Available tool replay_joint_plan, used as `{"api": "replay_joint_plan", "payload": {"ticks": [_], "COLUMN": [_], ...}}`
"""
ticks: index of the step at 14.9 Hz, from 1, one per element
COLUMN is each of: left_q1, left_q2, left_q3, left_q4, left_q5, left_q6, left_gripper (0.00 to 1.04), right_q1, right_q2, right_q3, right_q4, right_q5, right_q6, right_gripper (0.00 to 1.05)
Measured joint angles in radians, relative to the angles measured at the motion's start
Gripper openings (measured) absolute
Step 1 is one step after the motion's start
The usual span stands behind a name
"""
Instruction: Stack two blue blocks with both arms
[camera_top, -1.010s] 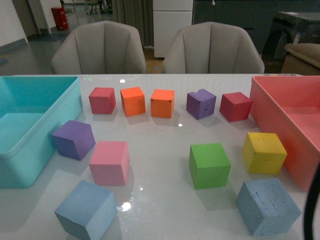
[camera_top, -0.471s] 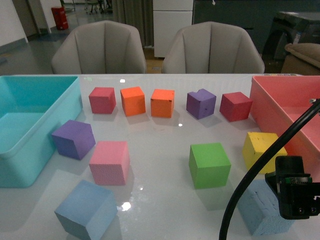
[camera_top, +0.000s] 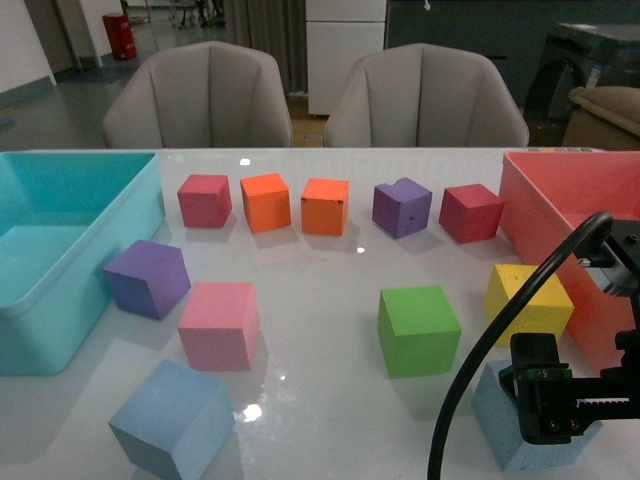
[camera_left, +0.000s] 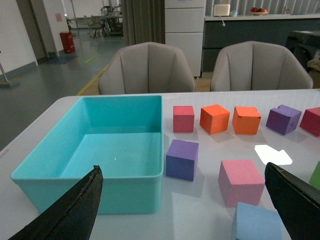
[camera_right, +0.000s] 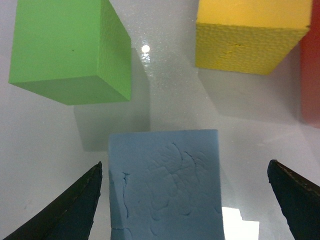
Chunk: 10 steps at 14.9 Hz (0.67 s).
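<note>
Currently the right gripper (camera_right: 185, 162) sits over the right blue block (camera_right: 165, 190), jaws spread wide with one finger off each side, nothing held. I can't tell whether the fingers have reached the block's sides. This block lies by the near edge of the surface (camera_top: 320, 300), toward the near right corner. The green cube (camera_top: 419, 330) and yellow cube (camera_top: 528, 305) sit just behind it, and the red bin (camera_top: 560, 215) runs along the right edge.

The left gripper (camera_left: 182, 166) is also released and empty, hanging well apart from any block and facing the turquoise bin (camera_left: 87, 182). The left blue block (camera_top: 172, 418) rests near the near edge, toward the left, just in front of the pink cube (camera_top: 219, 324), and is turned so a corner points at the near edge.

Step looks like pre-grasp on the right block; no stacking done.

Risks:
- The block looks a bit off-centre between the jaws, so one finger may touch first and push or twist it on the glossy surface.
- Soft foam could squash or tilt when clenched, giving a crooked carry.
- The green and yellow cubes are close, so a drift forward could bump them.
- The left block is rotated, so faces may not line up and the top block could slide off.
- The black cable (camera_top: 480, 360) loops low and could snag or sweep the cubes.
</note>
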Motion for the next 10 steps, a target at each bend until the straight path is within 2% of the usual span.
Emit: {"api": "replay_joint_plan", "payload": {"ticks": [10], "left_q1": [0.000], "left_q2": [0.000], "left_q3": [0.000], "left_q4": [0.000], "left_q5": [0.000], "left_q6": [0.000], "left_gripper": [0.98], "right_q1": [0.012], "right_q2": [0.146], "right_q3": [0.023], "right_q4": [0.090], "right_q5": [-0.025], "right_q6": [0.000], "right_gripper": [0.98]}}
